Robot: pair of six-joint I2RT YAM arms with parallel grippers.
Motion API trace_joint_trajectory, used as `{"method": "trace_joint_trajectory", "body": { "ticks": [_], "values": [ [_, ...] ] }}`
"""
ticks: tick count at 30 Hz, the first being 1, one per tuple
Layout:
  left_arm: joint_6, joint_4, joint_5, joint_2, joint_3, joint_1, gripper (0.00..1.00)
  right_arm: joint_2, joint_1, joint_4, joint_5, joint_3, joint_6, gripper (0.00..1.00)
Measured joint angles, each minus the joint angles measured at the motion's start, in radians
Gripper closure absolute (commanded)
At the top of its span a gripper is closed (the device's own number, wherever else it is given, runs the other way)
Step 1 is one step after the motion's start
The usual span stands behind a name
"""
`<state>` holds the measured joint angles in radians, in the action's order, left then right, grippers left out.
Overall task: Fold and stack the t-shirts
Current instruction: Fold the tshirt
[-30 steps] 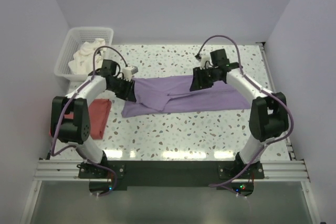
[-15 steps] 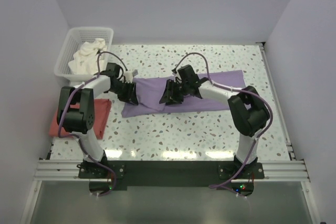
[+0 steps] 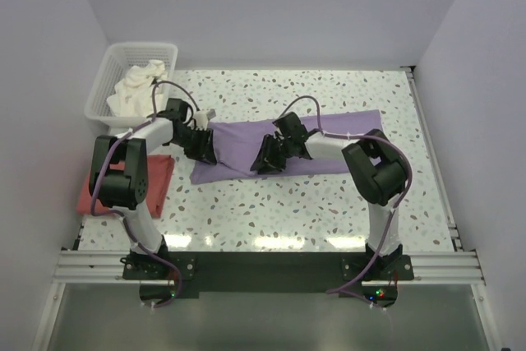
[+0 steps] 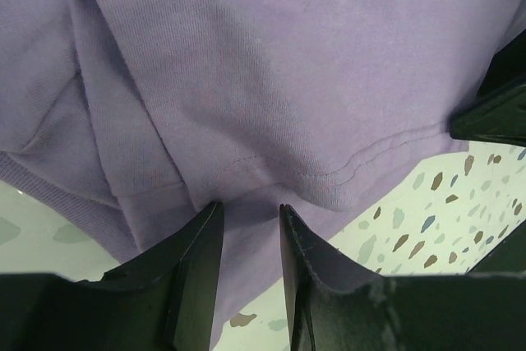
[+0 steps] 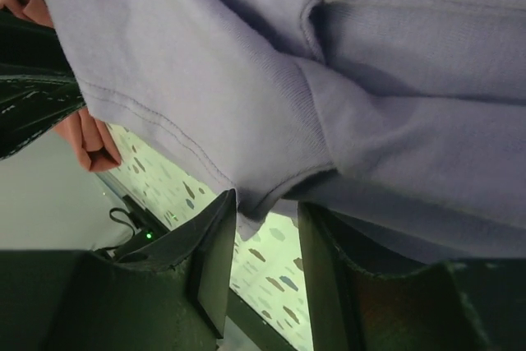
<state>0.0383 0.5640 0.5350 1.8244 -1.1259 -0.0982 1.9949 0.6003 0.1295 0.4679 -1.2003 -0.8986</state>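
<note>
The left gripper (image 4: pixel 251 213) and right gripper (image 5: pixel 267 203) are each part open at the purple shirt (image 3: pixel 329 139), spread under and between them on the speckled table (image 3: pixel 271 203). Pale walls (image 3: pixel 271 6) close it in; a basket (image 3: pixel 103 92) sits beyond the left gripper.

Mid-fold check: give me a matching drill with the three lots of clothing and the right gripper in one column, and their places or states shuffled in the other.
Things
1. purple t-shirt
2. red t-shirt
3. white clothes
4. right gripper

Places or states
A. in the basket at the far left corner
B. part open at a purple fold
C. spread across the middle of the table
D. lying at the left edge, nearer than the basket

Pairs: 1-C, 2-D, 3-A, 4-B
</note>
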Motion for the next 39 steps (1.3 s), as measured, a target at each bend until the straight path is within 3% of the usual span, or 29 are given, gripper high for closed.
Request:
{"method": "trace_joint_trajectory", "body": {
  "ticks": [11,22,39],
  "values": [
    [-0.010,0.002,-0.003,0.000,-0.024,0.027,0.60,0.013,0.000,-0.049,0.051,0.000,-0.060,0.73],
    [-0.047,0.004,0.010,0.015,-0.056,0.033,0.60,0.013,0.000,-0.063,0.076,0.000,-0.078,0.99],
    [-0.065,0.008,-0.035,0.060,-0.060,0.033,0.59,0.013,-0.005,-0.062,0.076,0.000,-0.077,1.00]
  ]
}}
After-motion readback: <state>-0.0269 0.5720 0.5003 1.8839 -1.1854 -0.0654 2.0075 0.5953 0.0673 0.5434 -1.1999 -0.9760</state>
